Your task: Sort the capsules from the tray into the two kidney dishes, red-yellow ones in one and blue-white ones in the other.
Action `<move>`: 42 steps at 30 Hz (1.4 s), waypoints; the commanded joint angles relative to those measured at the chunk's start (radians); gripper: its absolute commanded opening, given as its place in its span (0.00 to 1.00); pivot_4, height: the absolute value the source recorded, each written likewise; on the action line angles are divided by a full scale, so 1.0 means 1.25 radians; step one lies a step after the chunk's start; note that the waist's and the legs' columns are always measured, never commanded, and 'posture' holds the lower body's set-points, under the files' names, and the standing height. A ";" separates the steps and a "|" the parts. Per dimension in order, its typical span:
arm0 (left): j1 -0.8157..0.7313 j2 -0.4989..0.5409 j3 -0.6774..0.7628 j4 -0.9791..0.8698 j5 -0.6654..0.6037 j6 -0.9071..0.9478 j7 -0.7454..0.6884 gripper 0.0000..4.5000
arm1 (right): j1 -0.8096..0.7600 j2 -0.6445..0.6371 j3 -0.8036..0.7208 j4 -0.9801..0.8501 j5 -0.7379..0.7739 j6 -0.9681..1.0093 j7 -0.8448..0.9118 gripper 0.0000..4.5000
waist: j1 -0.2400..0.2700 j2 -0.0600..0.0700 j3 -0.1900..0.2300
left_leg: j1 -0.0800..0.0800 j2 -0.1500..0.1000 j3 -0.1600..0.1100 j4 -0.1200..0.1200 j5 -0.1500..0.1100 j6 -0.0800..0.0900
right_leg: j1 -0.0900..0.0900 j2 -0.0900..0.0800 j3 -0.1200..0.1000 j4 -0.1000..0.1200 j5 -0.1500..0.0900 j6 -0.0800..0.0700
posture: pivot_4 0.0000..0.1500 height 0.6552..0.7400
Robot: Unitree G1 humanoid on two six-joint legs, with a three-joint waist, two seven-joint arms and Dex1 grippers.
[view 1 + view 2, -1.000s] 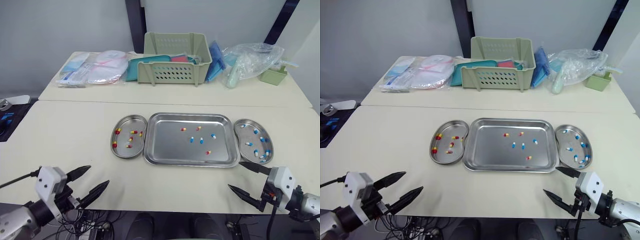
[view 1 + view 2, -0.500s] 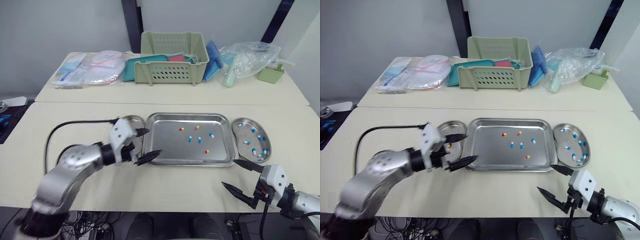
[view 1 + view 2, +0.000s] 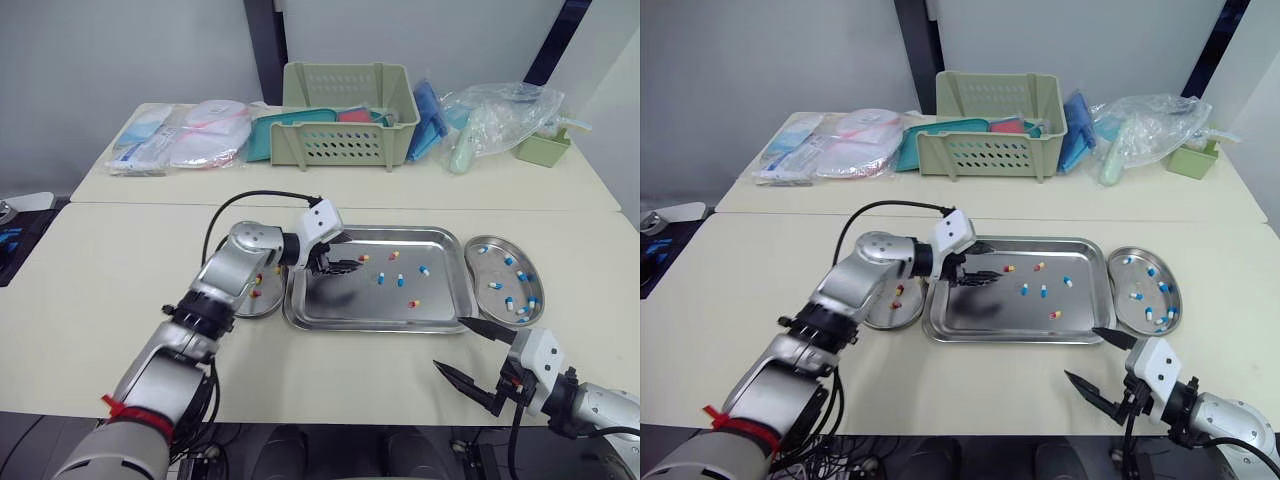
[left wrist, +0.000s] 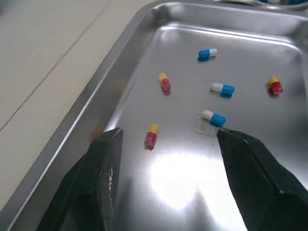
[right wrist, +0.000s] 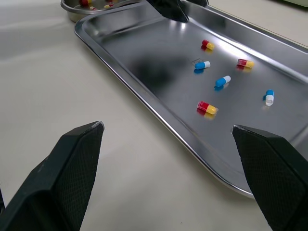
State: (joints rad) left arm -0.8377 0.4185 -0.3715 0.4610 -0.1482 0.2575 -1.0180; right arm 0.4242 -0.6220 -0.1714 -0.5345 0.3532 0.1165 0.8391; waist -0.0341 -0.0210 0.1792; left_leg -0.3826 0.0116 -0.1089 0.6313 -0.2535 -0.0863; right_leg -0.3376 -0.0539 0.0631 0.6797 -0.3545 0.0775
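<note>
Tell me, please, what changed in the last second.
The left gripper swung forward across the table to hover open over the tray, at its left end, near a red-yellow capsule; it holds nothing. The right gripper stays open at the near edge, and the tray's six capsules lie unmoved.

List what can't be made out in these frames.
- Left kidney dish: eye views, the left arm covers much of it, so its contents can't be counted.
- Basket contents: eye views, its wall hides most.
- Left tool: eye views, too small to tell whether fingertips touch the tray.
- Clear bag contents: eye views, crumpled plastic blurs them.
</note>
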 commanded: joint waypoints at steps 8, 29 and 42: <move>-0.152 -0.104 0.002 0.368 0.124 -0.206 -0.028 0.70 | 0.011 0.002 -0.001 -0.053 0.011 0.015 -0.026 1.00 | 0.002 -0.001 0.001 | -0.001 0.000 -0.001 0.001 0.000 0.000 | 0.000 0.000 0.000 0.000 0.000 0.000 | 1.00 1.00; -0.169 -0.155 0.021 0.476 0.207 -0.252 -0.064 0.00 | 0.065 0.020 -0.003 0.022 -0.002 -0.081 -0.004 1.00 | 0.001 -0.001 0.001 | 0.000 0.000 -0.001 0.001 0.000 0.000 | 0.001 0.000 0.000 0.001 0.000 0.000 | 1.00 1.00; 0.081 0.037 0.193 -0.307 0.028 0.226 -0.056 0.00 | 0.027 0.016 0.016 0.073 -0.002 -0.159 0.032 1.00 | -0.006 0.000 0.001 | -0.001 0.001 -0.001 0.001 0.000 0.000 | 0.000 0.000 0.000 0.001 0.000 0.000 | 1.00 1.00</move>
State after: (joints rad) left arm -0.7480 0.4453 -0.1694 0.1913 -0.0732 0.4415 -1.1048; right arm 0.4612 -0.5954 -0.1495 -0.4289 0.3334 -0.0606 0.8669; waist -0.0416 -0.0209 0.1800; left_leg -0.3832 0.0123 -0.1105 0.6327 -0.2532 -0.0867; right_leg -0.3373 -0.0540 0.0626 0.6808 -0.3545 0.0778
